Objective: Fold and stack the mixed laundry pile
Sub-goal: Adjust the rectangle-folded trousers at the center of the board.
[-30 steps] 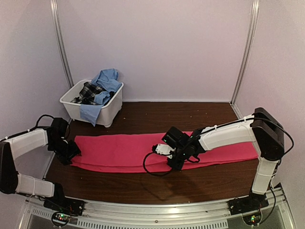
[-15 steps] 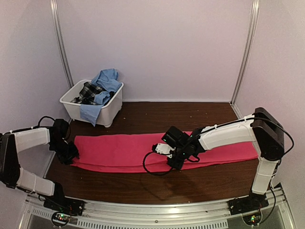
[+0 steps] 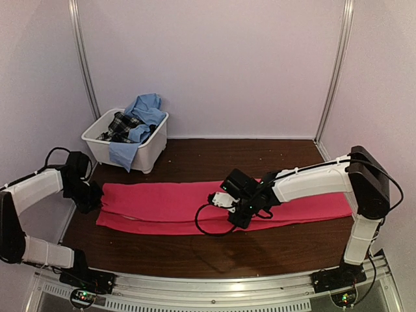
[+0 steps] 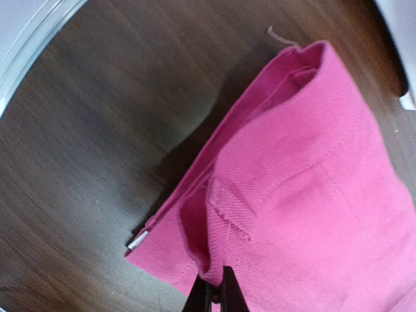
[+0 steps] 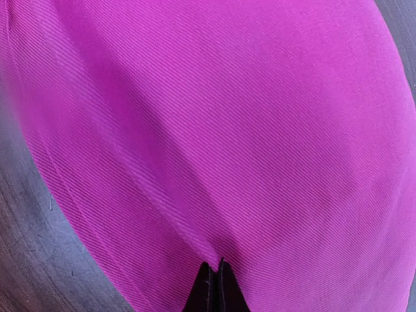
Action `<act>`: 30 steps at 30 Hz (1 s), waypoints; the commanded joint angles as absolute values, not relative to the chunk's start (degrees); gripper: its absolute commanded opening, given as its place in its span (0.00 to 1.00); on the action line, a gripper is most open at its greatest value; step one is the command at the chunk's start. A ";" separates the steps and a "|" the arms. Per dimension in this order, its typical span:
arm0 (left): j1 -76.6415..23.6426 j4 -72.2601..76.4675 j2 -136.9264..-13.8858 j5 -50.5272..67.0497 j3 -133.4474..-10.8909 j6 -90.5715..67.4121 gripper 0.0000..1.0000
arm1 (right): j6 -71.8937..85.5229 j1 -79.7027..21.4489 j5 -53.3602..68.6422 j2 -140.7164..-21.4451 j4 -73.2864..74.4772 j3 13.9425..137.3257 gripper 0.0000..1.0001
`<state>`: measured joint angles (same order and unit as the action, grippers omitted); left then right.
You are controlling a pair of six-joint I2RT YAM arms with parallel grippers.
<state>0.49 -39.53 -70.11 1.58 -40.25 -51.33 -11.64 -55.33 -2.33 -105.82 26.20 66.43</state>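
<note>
Cloth fills the middle of the scene: a bright pink-red cloth [image 3: 169, 205] lies stretched out as a long folded band across the dark brown wooden table [image 3: 260, 156], running from the left side almost to the right wall.

At the band's left end, the left gripper [image 3: 91, 198] sits low at the table and pinches the fabric. Its wrist view shows the two dark fingertips [image 4: 224, 296] pressed nearly together with a fold of the pink-red material caught between them. Several layers of the cloth are stacked at that corner, with stitched seams visible. A small silvery metal piece [image 4: 138, 240] shows at the near edge of the fabric, and a loose thread [image 4: 279, 36] sticks out from the far corner.

The right gripper [image 3: 237, 218] reaches in from the right and rests on the near edge of the band, around its middle. Its wrist camera shows the fingertips [image 5: 207, 289] closed to a narrow point on a raised ridge of the cloth, which bulges up ahead of them.

At the back left corner stands a white plastic tub [image 3: 146, 153], apart from the pink-red band. A light blue collared shirt [image 3: 146, 107] is heaped in it and hangs over its front wall, and a black-and-white plaid garment [image 3: 122, 125] lies beside the shirt inside the tub.
</note>
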 commanded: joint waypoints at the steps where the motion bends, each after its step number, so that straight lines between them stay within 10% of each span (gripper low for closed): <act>1: 0.96 -41.55 -66.88 0.88 -46.10 -49.64 0.00 | -11.59 -55.46 -6.21 -100.87 30.23 68.91 0.00; 30: 2.43 -45.30 -63.68 3.58 -41.16 -45.07 0.00 | -9.93 -57.58 4.78 -104.71 29.85 63.75 0.00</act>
<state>1.56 -50.19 -62.61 2.50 -41.47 -46.98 -11.09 -57.28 6.74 -104.01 27.07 62.37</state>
